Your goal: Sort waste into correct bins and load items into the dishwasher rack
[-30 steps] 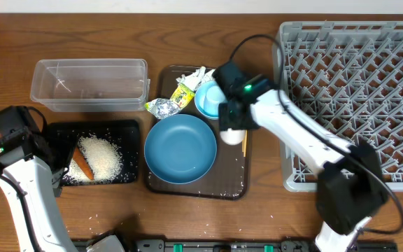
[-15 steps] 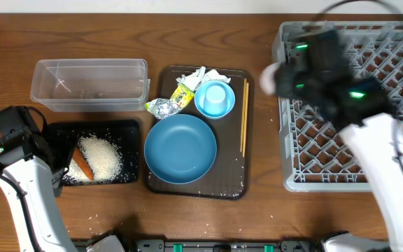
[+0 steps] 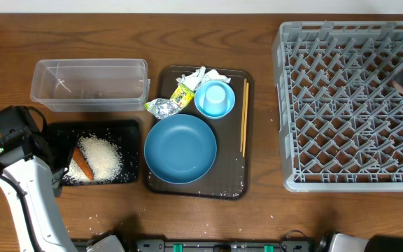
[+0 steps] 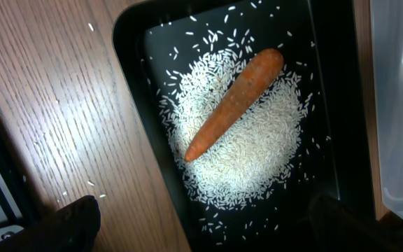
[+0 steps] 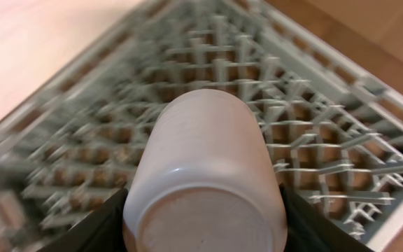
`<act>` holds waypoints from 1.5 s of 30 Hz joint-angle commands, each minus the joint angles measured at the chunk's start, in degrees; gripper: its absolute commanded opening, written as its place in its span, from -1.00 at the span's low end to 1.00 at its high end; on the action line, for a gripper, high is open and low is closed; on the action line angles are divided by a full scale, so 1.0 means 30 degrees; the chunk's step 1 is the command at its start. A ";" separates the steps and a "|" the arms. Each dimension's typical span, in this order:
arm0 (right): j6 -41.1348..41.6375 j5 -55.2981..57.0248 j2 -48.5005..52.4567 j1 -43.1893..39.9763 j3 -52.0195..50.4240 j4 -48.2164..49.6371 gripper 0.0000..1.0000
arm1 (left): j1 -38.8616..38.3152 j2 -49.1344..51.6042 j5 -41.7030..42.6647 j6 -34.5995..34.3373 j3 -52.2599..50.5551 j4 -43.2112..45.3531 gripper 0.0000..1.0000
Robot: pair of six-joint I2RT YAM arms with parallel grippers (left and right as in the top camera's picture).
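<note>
My right gripper (image 5: pixel 205 225) is shut on a small white cup (image 5: pixel 205 150), which lies sideways with its base toward the camera, above the grey dishwasher rack (image 5: pixel 313 133). The rack (image 3: pixel 348 105) fills the right of the overhead view, where that arm barely shows at the edge. My left gripper (image 4: pixel 205 227) hangs open over the near end of the black tray (image 4: pixel 135 84), which holds rice (image 4: pixel 247 157) and a carrot (image 4: pixel 236 101). The blue bowl (image 3: pixel 180 148), light blue cup (image 3: pixel 214 99), chopsticks (image 3: pixel 243 115), foil (image 3: pixel 161 107), wrapper (image 3: pixel 182 94) and tissue (image 3: pixel 198 75) are on the brown serving tray (image 3: pixel 187 187).
The clear tub (image 3: pixel 89 84) stands behind the black tray (image 3: pixel 128 133). Loose rice grains lie on the wooden table (image 3: pixel 110 210) in front of the trays. My left arm (image 3: pixel 19 140) stands at the black tray's left end.
My right arm has carried the white cup from the serving tray rightward over the rack, almost out of the overhead view. The left arm has not moved.
</note>
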 commanded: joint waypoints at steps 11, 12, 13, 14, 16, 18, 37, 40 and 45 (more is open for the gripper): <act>0.0284 -0.1785 0.2878 -0.2528 0.0313 -0.0160 0.74 | 0.0095 0.0073 -0.0022 -0.0240 0.0124 -0.0066 0.96; 0.0284 -0.1814 0.2856 -0.2514 0.0313 -0.0175 0.74 | 0.0095 0.0073 -0.0022 -0.0240 0.0124 -0.0066 0.95; 0.0284 -0.2055 0.2812 -0.2514 0.0313 -0.0197 0.76 | 0.0095 0.0073 -0.0022 -0.0240 0.0124 -0.0066 0.95; 0.0284 -0.2441 0.2769 -0.2506 0.0321 -0.0248 0.75 | 0.0095 0.0073 -0.0022 -0.0240 0.0124 -0.0066 0.95; 0.0255 -0.3781 0.2659 -0.2477 0.0321 -0.0393 0.77 | 0.0095 0.0073 -0.0022 -0.0240 0.0124 -0.0066 0.95; -0.0299 -0.5442 0.2470 -0.2426 0.0321 -0.0459 0.79 | 0.0095 0.0073 -0.0022 -0.0240 0.0124 -0.0066 0.95; -0.2565 -0.8247 0.2324 0.8794 0.0284 0.1457 0.94 | 0.0095 0.0073 -0.0022 -0.0240 0.0124 -0.0066 0.95; -0.2390 -0.6003 0.2776 1.1803 0.0284 0.2732 0.98 | 0.0095 0.0073 -0.0022 -0.0240 0.0124 -0.0066 0.95; -0.0954 -0.1625 0.4619 1.5730 0.0284 0.4269 0.98 | 0.0095 0.0073 -0.0022 -0.0240 0.0124 -0.0066 0.95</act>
